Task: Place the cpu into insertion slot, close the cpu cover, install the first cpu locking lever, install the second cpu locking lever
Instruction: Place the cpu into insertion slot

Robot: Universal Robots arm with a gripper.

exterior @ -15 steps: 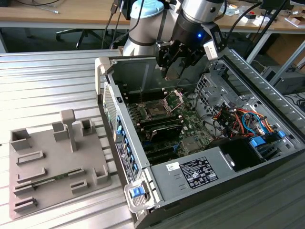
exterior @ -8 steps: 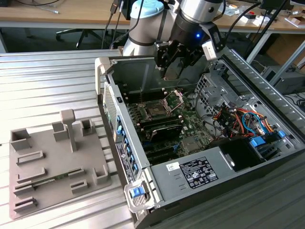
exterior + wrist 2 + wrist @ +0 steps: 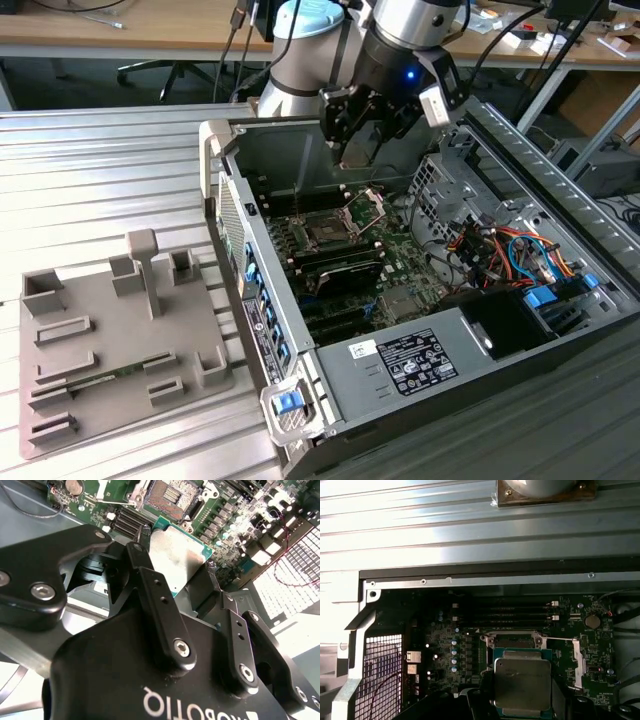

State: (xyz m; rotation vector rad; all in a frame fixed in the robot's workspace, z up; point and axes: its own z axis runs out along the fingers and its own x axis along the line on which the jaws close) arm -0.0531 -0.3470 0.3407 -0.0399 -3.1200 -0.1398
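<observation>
My gripper (image 3: pixel 357 150) hangs inside the open computer case, shut on the cpu (image 3: pixel 177 555), a flat square chip with a silvery top and green edge. In both wrist views the black fingers (image 3: pixel 150 587) clamp two opposite sides of the cpu (image 3: pixel 522 680). The chip is held in the air above the green motherboard (image 3: pixel 395 262), well above the insertion slot (image 3: pixel 325 230). The slot's dark square (image 3: pixel 170 495) lies bare, and the chip hides part of the insertion slot (image 3: pixel 512 640). The cpu cover (image 3: pixel 368 206) stands raised at the slot's far side.
A grey fixture plate (image 3: pixel 110 340) with upright blocks lies at the exterior view's left. The case wall (image 3: pixel 255 290) borders the board. Long black memory slots (image 3: pixel 340 268), a drive cage (image 3: pixel 440 185), coloured cables (image 3: pixel 510 250) and a black power supply (image 3: pixel 440 360) surround the socket.
</observation>
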